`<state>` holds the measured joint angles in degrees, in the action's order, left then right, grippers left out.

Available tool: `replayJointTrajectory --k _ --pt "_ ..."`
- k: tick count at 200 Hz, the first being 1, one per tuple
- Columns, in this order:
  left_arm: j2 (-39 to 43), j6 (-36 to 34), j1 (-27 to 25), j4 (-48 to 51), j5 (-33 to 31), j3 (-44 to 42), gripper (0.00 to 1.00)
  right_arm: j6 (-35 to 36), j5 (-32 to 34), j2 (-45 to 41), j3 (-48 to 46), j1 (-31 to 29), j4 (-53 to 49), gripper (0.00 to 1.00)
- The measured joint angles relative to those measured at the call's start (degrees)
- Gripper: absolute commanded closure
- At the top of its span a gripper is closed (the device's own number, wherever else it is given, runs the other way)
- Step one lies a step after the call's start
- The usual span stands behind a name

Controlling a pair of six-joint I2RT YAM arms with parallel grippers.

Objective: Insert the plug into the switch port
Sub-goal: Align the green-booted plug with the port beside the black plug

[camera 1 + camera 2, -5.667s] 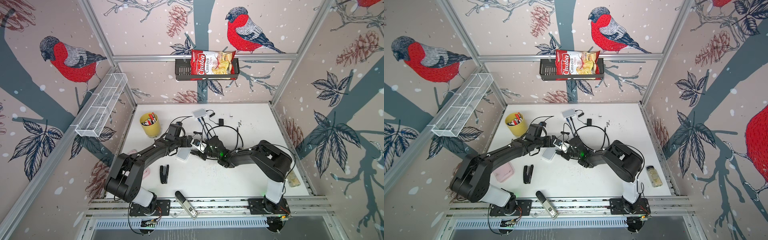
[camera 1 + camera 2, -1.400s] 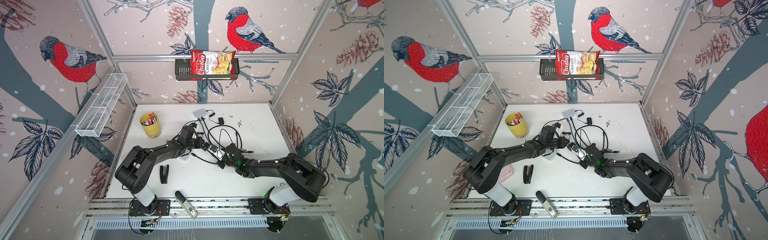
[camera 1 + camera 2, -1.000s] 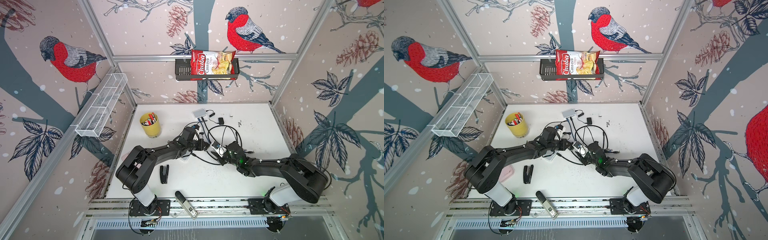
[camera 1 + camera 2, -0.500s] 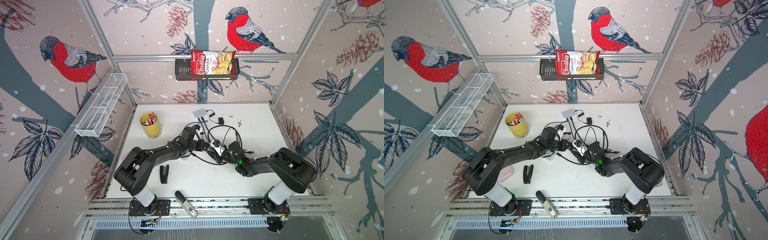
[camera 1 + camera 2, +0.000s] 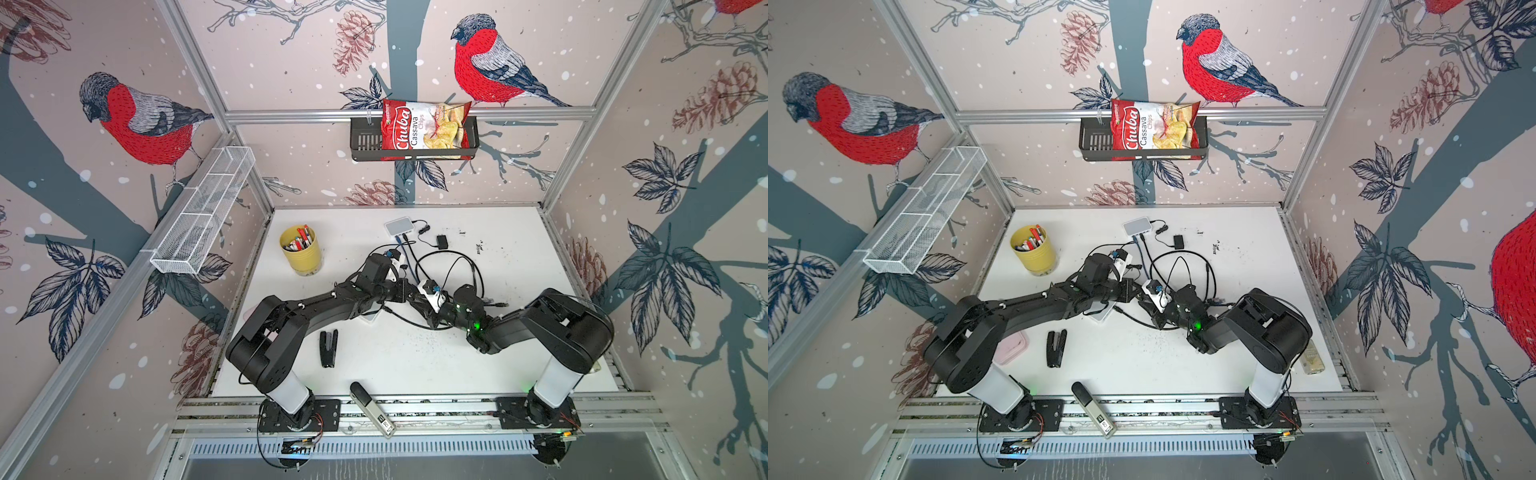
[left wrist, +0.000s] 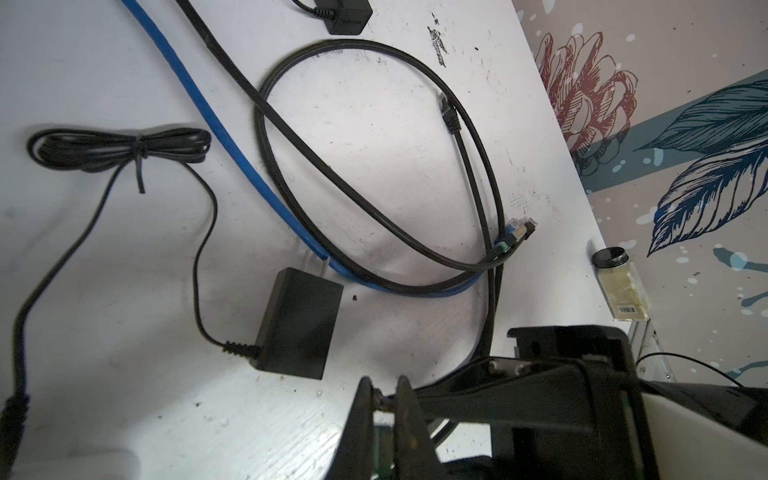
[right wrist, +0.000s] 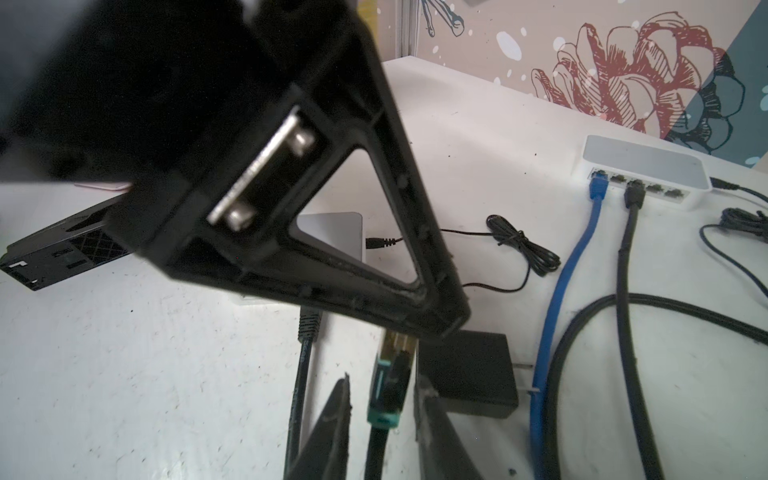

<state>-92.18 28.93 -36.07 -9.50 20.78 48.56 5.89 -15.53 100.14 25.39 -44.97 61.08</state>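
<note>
Right claw (image 7: pixel 382 378) stands slightly parted around the teal-banded plug (image 7: pixel 388 384), its gold tip visible just below the closed left claw (image 6: pixel 382 380); any grip there unclear

Right jaws narrowed round plug (image 7: pixel 388 390); elbow (image 5: pixel 567 328) inward.
</note>
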Motion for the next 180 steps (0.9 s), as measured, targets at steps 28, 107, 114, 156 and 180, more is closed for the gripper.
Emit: replayJointTrajectory --k 28,107,114,156,180 --pt "0.22 -0.26 0.00 0.39 -0.02 0.00 0.97 -0.87 0.79 0.22 -0.02 0.04 0.20 0.90" --pt "0.66 -0.48 -0.17 0.90 -1.70 -1.40 0.68 2.29 4.98 -2.93 0.72 -2.10 -6.86 0.94" --pt "0.83 -0.70 -0.13 1.40 -2.67 -1.60 0.59 3.50 5.62 -3.17 1.46 -2.78 -8.22 0.95" --pt "3.04 -0.35 1.44 4.96 -7.06 -2.16 0.24 8.63 9.20 -4.04 3.65 -6.40 -15.23 0.95" --pt "5.03 -0.24 3.52 6.25 -9.25 -2.60 0.21 10.03 10.25 -4.20 5.60 -7.76 -19.61 0.94"
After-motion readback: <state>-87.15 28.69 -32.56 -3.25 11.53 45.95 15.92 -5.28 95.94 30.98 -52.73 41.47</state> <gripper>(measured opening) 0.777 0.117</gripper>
